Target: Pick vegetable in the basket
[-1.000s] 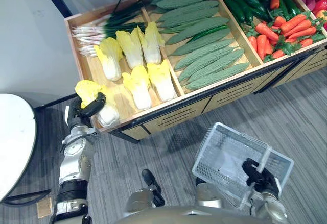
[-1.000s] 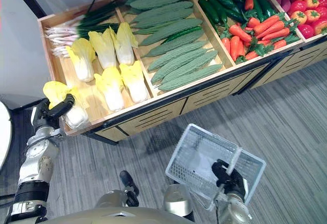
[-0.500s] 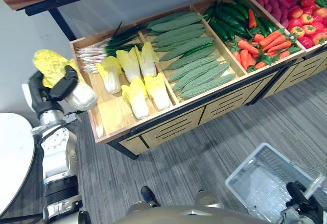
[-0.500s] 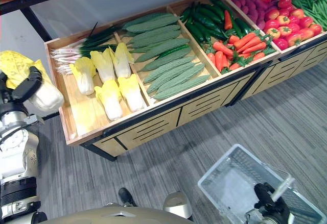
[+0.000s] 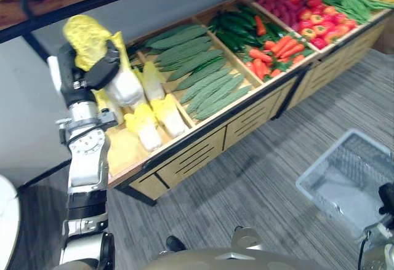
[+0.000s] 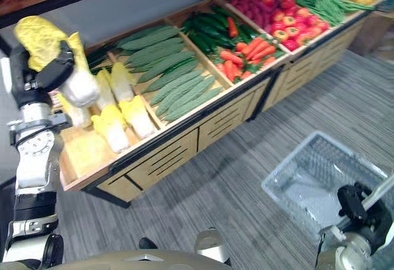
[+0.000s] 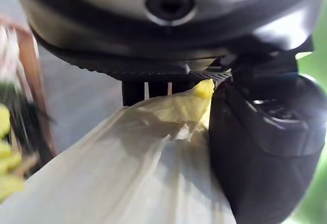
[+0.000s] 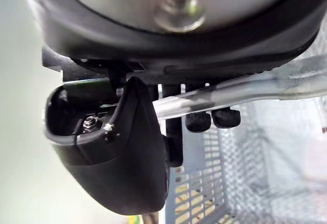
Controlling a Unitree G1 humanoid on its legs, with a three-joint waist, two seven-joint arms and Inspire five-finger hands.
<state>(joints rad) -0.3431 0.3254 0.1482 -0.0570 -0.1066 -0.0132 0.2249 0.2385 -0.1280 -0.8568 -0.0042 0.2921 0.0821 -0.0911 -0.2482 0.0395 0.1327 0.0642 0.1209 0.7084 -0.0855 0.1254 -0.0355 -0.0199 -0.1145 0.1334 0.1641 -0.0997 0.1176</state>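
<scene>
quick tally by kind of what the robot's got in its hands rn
cabbage: 1, fingers of the left hand curled round it
basket: 1, handle gripped by the right hand
total: 2

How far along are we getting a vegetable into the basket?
Done: the left hand grips a cabbage, raised clear of the stand. In hand: the right hand holds the basket by its handle. Left: carry the cabbage across and drop it in; the basket looks empty.
</scene>
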